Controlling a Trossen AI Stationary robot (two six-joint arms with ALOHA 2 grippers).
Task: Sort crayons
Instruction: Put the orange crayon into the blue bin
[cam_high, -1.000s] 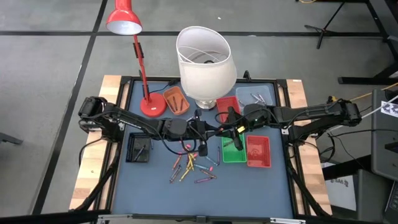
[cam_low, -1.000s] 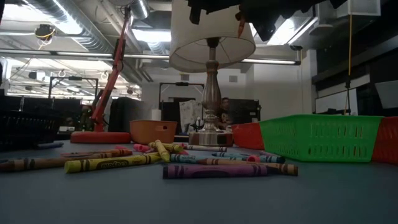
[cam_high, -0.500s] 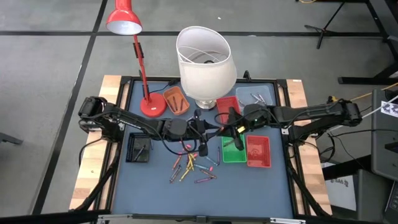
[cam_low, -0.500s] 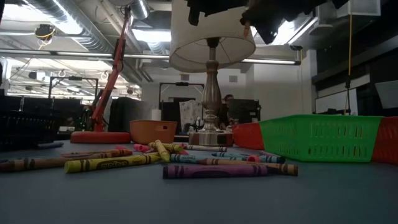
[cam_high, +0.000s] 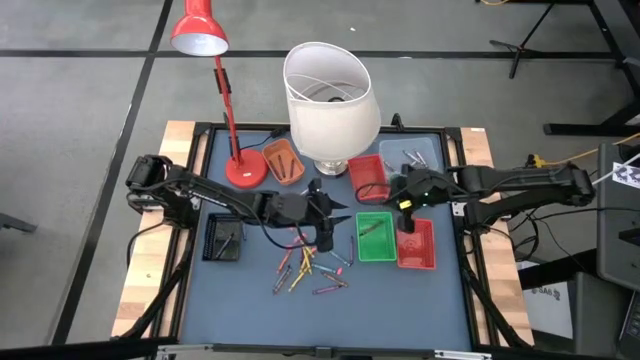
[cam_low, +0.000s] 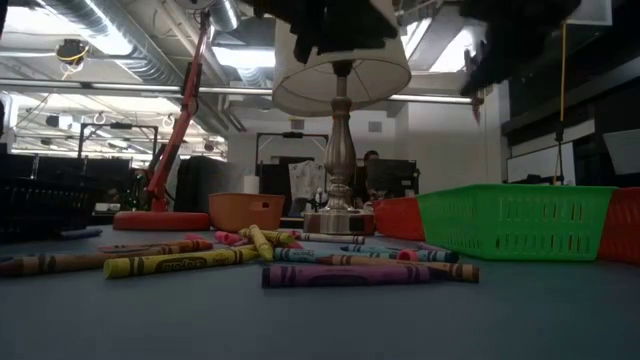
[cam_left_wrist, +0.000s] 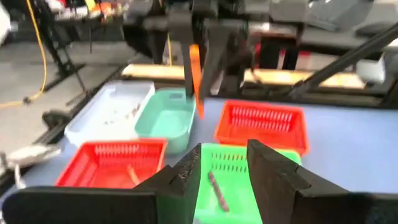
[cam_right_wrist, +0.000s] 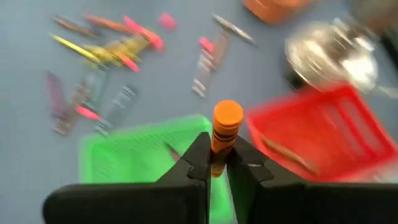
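right gripper (cam_right_wrist: 217, 167) pinches an orange crayon (cam_right_wrist: 224, 127) above the green tray (cam_right_wrist: 137, 149).

Right wrist view. The right hand (cam_right_wrist: 217, 163) pinches an orange crayon (cam_right_wrist: 224, 127) upright between its two dark fingers (cam_right_wrist: 194, 163), the blunt end of the crayon standing clear above them. Beyond the fingers lie a green tray (cam_right_wrist: 146, 149) holding one thin stick (cam_right_wrist: 171, 151) and a red tray (cam_right_wrist: 323, 134) holding another (cam_right_wrist: 283, 152). Loose crayons (cam_right_wrist: 118, 50) in yellow, pink, purple and grey lie scattered on the blue surface (cam_right_wrist: 37, 137). A shiny metal lamp base (cam_right_wrist: 333, 56) stands near the red tray.
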